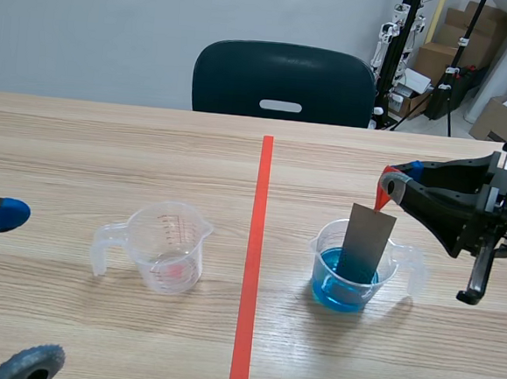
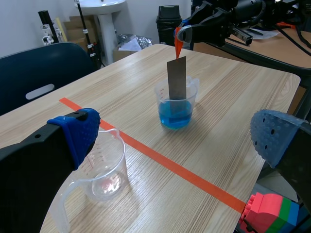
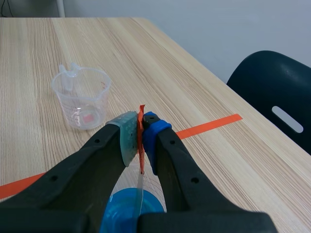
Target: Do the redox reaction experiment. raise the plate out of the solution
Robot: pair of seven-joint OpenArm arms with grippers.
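right gripper [image 3: 141, 132] pinching orange tab [image 1: 381, 199] atop plate [image 1: 369, 244] — its lower end in blue solution [image 1: 340, 290], left gripper [image 1: 10, 289] spread

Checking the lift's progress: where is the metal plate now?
Scene view, right of the tape line: the plate hangs from the right tool, lower end inside the blue-liquid cup.

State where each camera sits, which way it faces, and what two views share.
Scene view: between the arms, facing across the wooden table to a dark chair; left gripper and right gripper at the sides.
Left wrist view: on the left arm, facing the empty clear plastic cup and blue-solution cup; own open fingers show.
Right wrist view: on the right arm, looking down its gripper, shut on the grey metal plate.
All share both cups.
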